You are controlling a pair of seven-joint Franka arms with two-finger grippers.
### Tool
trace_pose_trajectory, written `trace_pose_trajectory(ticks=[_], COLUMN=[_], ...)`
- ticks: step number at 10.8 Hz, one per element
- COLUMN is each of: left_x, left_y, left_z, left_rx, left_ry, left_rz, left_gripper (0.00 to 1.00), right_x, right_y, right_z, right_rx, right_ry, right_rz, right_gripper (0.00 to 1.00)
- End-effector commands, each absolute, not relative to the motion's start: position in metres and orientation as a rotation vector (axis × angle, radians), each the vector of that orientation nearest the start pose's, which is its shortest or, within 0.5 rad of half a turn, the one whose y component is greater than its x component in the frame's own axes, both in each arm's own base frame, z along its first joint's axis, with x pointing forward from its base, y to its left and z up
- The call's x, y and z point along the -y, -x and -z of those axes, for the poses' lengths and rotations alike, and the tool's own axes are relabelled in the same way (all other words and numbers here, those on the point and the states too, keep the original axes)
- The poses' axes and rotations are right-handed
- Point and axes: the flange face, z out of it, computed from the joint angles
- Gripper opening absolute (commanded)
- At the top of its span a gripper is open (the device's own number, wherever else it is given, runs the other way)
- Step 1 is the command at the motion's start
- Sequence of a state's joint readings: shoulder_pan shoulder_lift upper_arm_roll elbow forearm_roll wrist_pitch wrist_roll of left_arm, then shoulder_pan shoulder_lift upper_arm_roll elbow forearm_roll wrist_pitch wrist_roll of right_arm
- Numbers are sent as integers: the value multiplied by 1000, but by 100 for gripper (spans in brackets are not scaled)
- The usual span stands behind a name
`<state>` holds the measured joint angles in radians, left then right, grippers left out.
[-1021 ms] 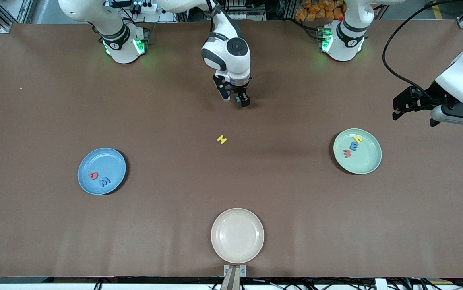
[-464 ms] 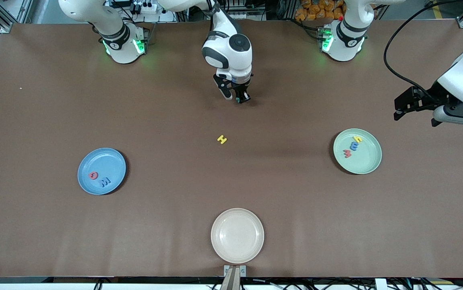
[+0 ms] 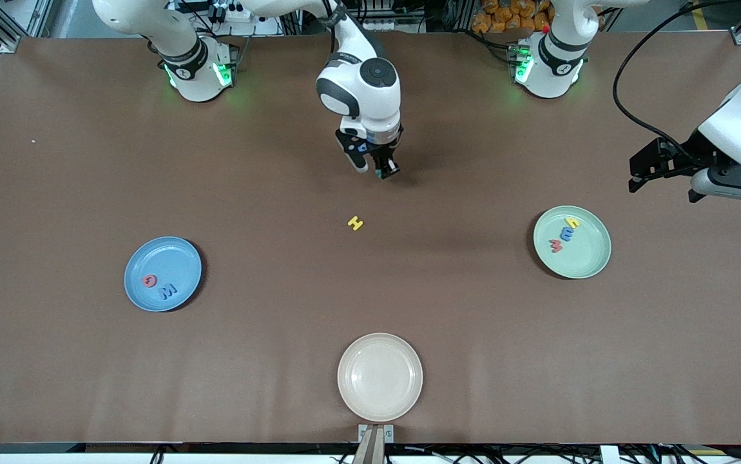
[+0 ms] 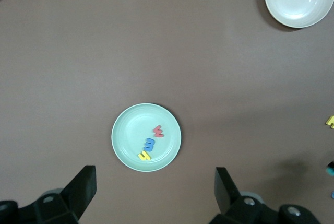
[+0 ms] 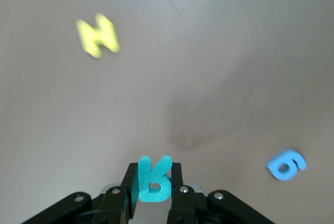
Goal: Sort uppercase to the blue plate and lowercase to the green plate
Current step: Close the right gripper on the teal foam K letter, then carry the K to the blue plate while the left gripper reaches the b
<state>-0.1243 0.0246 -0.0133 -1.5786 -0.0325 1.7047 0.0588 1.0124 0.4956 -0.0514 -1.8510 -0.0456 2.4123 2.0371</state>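
right wrist view: right pincer (image 5: 152, 195) grips teal r (image 5: 153, 179).

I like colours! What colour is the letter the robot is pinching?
Teal. The right gripper pinches the teal R; the right wrist view shows it best.

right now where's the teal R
The teal R is pinched in the right gripper, over the table's middle, with the yellow H lying nearer the front camera.

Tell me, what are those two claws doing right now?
Right claw shut on small teal foam letter R, lifted over the table. Left claw open, waiting above the round mint-green plate. Nothing in the way.
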Motion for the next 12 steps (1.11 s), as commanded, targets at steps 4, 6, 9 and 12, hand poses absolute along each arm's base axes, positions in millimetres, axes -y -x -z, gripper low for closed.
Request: trace_pose_trajectory(ticks=[4,6,9,12], left_x=[191,252,330,401], left_y=[-536,-520,-490,-457], left_z=[-610,-593,-549,-498], left_rx=[-238,-282,-449,-453], left_ry=[3203,3193,3157,3144], left_rz=[35,-19,-131,-95], left_gripper=[100,100,100,100], right_x=[-457,-416,-340,-260], right_y=[-503,-542,-585,-618], right_z=[-318,-330,-338,-343], right_rx=[-1409,-1274,-1122,-965], right_ry=[2677,2704,2854,2982], right_rz=[86,31,-38,-98], right_gripper=[0,0,0,0])
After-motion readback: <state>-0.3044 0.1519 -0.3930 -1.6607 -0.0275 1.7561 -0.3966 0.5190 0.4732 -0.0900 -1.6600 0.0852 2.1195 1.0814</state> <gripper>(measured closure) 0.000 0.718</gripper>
